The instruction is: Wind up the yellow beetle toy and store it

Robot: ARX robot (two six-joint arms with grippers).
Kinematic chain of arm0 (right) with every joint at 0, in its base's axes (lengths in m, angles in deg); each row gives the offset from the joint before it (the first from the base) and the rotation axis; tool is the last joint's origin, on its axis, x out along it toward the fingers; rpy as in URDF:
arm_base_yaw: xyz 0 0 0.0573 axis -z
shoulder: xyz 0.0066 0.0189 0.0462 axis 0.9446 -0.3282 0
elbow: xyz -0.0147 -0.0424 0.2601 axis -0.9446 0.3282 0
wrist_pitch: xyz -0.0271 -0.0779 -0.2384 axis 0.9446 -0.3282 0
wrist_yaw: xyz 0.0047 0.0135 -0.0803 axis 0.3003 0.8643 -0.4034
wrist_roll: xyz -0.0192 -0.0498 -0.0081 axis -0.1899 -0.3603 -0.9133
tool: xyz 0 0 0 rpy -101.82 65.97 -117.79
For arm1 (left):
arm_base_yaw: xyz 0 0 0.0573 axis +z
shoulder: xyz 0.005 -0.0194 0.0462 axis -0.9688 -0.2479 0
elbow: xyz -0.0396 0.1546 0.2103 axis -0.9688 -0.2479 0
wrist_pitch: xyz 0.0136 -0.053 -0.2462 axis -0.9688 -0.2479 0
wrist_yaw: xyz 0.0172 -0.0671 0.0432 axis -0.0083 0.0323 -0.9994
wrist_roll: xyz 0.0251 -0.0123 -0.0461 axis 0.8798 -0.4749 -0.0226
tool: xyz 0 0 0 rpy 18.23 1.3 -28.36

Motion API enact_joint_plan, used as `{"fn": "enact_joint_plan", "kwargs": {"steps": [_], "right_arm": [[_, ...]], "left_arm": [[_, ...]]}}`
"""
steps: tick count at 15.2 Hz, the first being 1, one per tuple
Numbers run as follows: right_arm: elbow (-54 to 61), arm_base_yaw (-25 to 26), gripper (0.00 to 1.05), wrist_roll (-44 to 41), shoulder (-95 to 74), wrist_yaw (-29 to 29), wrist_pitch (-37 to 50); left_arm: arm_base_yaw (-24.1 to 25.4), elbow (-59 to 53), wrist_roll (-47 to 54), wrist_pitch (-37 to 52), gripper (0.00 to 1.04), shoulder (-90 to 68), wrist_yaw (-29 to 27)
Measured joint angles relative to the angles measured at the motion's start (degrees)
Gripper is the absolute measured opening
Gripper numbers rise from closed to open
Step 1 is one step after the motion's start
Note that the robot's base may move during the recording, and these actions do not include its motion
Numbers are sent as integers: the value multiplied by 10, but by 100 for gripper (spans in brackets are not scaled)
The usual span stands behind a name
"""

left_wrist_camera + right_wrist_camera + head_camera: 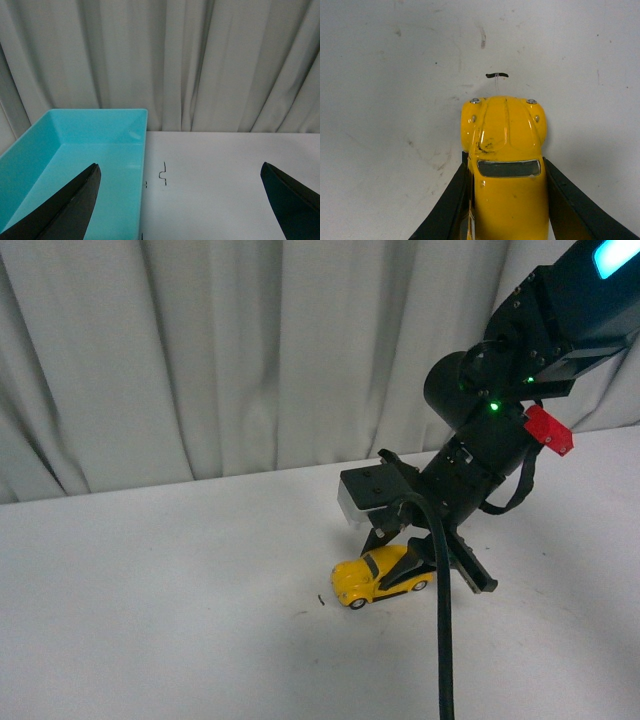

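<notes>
From the front, the beetle (372, 580) sits wheels-down on the white tabletop (150, 620), right of centre, nose pointing to the robot's left. The right arm slopes down to it from the upper right, and the right pincer (400, 565) straddles its rear half. A small dark mark (320, 598) lies on the surface just ahead of the nose, and a pale curtain (200, 360) hangs behind. In the left wrist view, the left pincer (180, 205) is spread wide with nothing between its two dark fingers (65, 210). It hovers near a teal bin (75, 150) that stands against the curtain, which I judge to be the place for storing the toy. In the right wrist view, the beetle fills the lower middle with its bonnet pointing away. The black fingers (452, 200) press on both flanks at about the doors, so the right pincer is clenched on the toy. The car looks small, light and rigid, with a glossy rounded shell that could slip or twist under a pinch set too high. The hold across the lower sides, near the trim and clear of the wheels, looks like the right one. For winding, the wheels probably need to stay pressed to the tabletop as the car is drawn backwards.
</notes>
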Motion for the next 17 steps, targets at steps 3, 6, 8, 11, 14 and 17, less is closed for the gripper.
{"fn": "enact_joint_plan", "kwargs": {"steps": [3, 6, 8, 11, 14, 17], "right_arm": [[8, 12, 36, -14, 3, 5, 0], [17, 32, 36, -33, 5, 14, -5], [24, 47, 36, -42, 8, 18, -10], [42, 78, 36, -47, 15, 29, -12], [60, 128, 36, -48, 24, 31, -20], [72, 160, 36, -48, 32, 33, -26]], "left_arm": [[0, 0, 0, 0, 98, 0, 0], [0, 0, 0, 0, 98, 0, 0], [0, 0, 0, 0, 98, 0, 0], [0, 0, 0, 0, 98, 0, 0], [0, 0, 0, 0, 98, 0, 0], [0, 0, 0, 0, 98, 0, 0]]}}
